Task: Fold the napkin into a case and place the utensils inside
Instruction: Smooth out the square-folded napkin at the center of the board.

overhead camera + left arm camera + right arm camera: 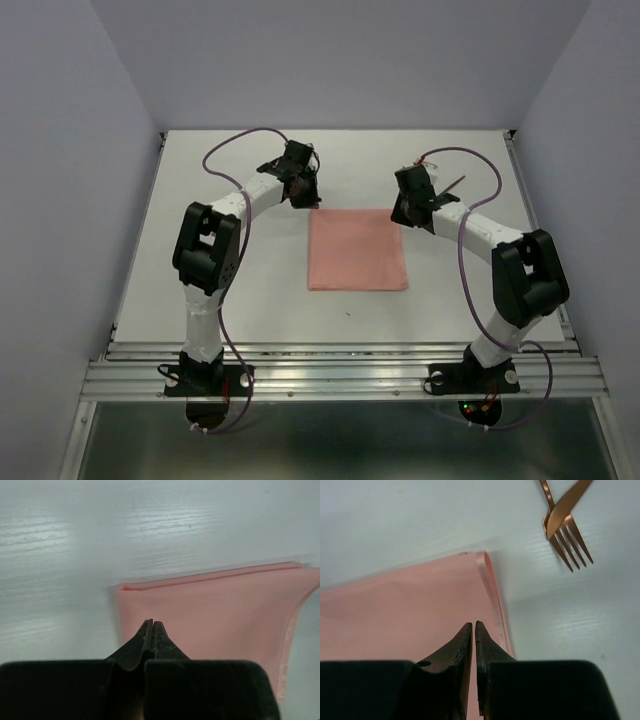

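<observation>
Left gripper [151, 622] fully closed, right gripper [473, 624] closed too, each over a far corner of the napkin [357, 250]; can't tell if either has cloth. Risk: thin slick fabric slips out, fold goes skew. Napkin lies flat between both, salmon-pink, right hem curled; utensils [559, 516] just beyond it

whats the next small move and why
Probably lift the napkin by its far edge and fold it toward the near edge: it lies flat, not yet a case, the left gripper and right gripper sit at its far corners, jaws closed, the fork outside.
</observation>
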{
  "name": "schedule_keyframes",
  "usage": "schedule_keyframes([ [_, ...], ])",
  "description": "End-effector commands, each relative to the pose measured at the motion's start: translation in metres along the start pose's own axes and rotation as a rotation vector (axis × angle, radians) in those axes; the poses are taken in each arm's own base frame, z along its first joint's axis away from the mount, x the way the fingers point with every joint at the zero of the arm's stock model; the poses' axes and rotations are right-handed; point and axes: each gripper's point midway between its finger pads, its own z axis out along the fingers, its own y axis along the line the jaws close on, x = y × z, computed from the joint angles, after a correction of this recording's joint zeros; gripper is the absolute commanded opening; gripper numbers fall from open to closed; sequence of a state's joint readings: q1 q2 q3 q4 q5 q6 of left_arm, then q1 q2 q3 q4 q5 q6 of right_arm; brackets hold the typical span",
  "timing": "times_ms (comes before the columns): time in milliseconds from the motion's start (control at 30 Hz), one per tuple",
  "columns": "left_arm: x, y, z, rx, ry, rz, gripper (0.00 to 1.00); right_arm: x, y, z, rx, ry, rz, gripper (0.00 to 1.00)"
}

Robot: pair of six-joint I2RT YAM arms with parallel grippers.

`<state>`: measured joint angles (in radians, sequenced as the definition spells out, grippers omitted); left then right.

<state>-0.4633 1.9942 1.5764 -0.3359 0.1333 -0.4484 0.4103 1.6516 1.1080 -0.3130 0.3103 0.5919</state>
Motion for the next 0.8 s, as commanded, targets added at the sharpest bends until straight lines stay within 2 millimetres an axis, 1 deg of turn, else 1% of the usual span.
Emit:
schedule_keyframes([
  [0, -0.006, 0.001, 0.007, -0.032, 0.005, 0.028, 0.0, -0.036, 0.021, 0.011, -0.061, -0.056, -0.016, 0.12],
  [33, -0.003, 0.002, 0.012, -0.033, 0.011, 0.028, 0.0, -0.036, 0.023, 0.015, -0.062, -0.052, -0.017, 0.12],
  [67, -0.006, 0.002, 0.014, -0.034, 0.007, 0.025, 0.0, -0.034, 0.02, 0.023, -0.051, -0.036, -0.015, 0.12],
  [100, -0.006, 0.004, 0.016, -0.043, 0.004, 0.025, 0.0, -0.039, 0.019, 0.027, -0.052, -0.037, -0.005, 0.12],
  [133, -0.003, 0.007, 0.022, -0.05, 0.012, 0.023, 0.0, -0.039, 0.021, 0.029, -0.053, -0.033, -0.005, 0.12],
  [167, -0.004, 0.008, 0.025, -0.057, 0.009, 0.023, 0.0, -0.035, 0.017, 0.04, -0.039, -0.017, -0.005, 0.12],
  [200, 0.0, 0.012, 0.031, -0.069, 0.024, 0.024, 0.0, -0.037, 0.02, 0.043, -0.043, -0.017, -0.006, 0.11],
  [233, 0.0, 0.014, 0.034, -0.076, 0.028, 0.022, 0.0, -0.037, 0.016, 0.049, -0.033, -0.012, -0.002, 0.11],
  [267, 0.001, 0.016, 0.037, -0.082, 0.03, 0.022, 0.0, -0.036, 0.016, 0.053, -0.03, -0.007, -0.007, 0.11],
  [300, 0.001, 0.016, 0.039, -0.084, 0.03, 0.022, 0.0, -0.029, 0.015, 0.063, -0.016, 0.012, -0.013, 0.11],
  [333, 0.003, 0.018, 0.044, -0.089, 0.036, 0.023, 0.0, -0.029, 0.012, 0.069, -0.008, 0.016, -0.009, 0.11],
  [367, 0.003, 0.019, 0.046, -0.092, 0.038, 0.024, 0.0, -0.029, 0.013, 0.073, -0.006, 0.019, -0.01, 0.11],
  [400, 0.005, 0.021, 0.048, -0.098, 0.042, 0.024, 0.0, -0.024, 0.007, 0.082, 0.01, 0.035, -0.009, 0.1],
  [433, 0.008, 0.023, 0.051, -0.105, 0.049, 0.028, 0.0, -0.026, 0.004, 0.086, 0.015, 0.038, -0.003, 0.11],
  [467, 0.009, 0.026, 0.052, -0.111, 0.053, 0.029, 0.0, -0.02, 0.004, 0.091, 0.015, 0.054, -0.005, 0.1],
  [500, 0.011, 0.028, 0.054, -0.117, 0.057, 0.031, 0.0, -0.019, -0.001, 0.093, 0.021, 0.059, 0.001, 0.1],
  [600, 0.018, 0.033, 0.055, -0.128, 0.072, 0.035, 0.0, -0.01, -0.005, 0.096, 0.03, 0.078, -0.01, 0.1],
  [633, 0.018, 0.032, 0.054, -0.126, 0.068, 0.04, 0.0, -0.01, -0.006, 0.095, 0.03, 0.077, -0.013, 0.1],
  [667, 0.022, 0.034, 0.054, -0.13, 0.074, 0.041, 0.0, -0.004, -0.009, 0.095, 0.033, 0.088, -0.017, 0.1],
  [733, 0.024, 0.036, 0.052, -0.132, 0.077, 0.046, 0.0, 0.0, -0.008, 0.092, 0.018, 0.101, -0.018, 0.09],
  [767, 0.023, 0.035, 0.049, -0.13, 0.075, 0.049, 0.0, -0.001, -0.007, 0.087, 0.006, 0.097, -0.017, 0.09],
])
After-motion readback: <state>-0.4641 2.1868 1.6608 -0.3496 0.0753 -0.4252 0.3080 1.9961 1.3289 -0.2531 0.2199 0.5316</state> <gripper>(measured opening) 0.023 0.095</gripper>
